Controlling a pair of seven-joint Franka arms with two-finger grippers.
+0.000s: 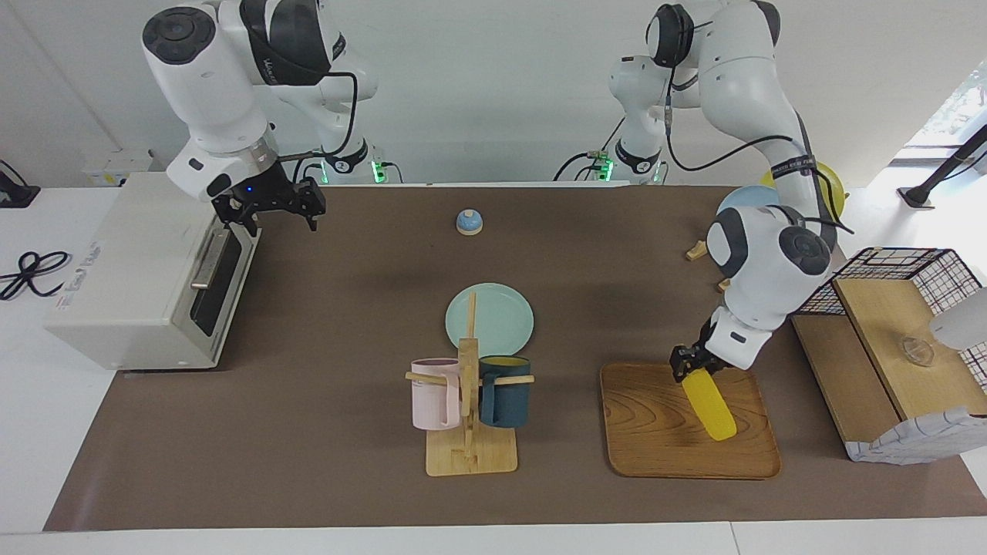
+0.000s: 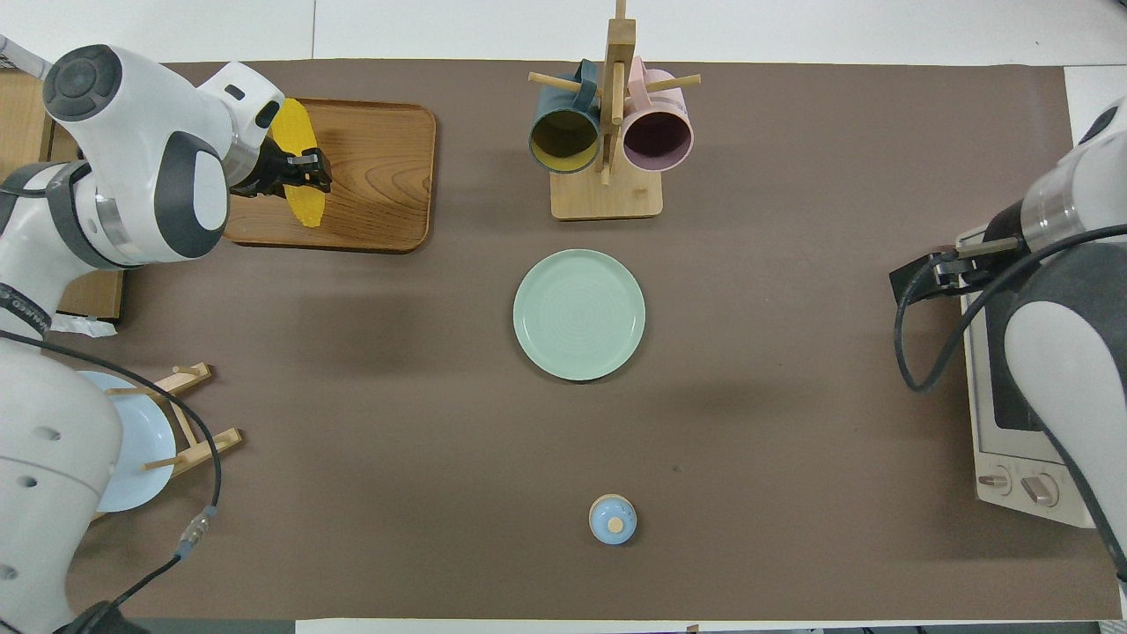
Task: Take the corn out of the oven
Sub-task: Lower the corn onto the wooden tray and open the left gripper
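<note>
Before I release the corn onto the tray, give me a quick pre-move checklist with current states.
1. Left claw shut on the corn: ok.
2. Corn over the wooden tray: ok.
3. Corn resting on the tray: cannot tell.
4. Tray bare under the corn: ok.
5. Right claw open, above the oven door's top edge: ok.
6. Oven door shut: ok.

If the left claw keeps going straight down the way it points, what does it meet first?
Probably the wooden tray: the left claw, shut on the corn, points down at it, with the corn held about level by its middle. How high the corn is stays unclear.
</note>
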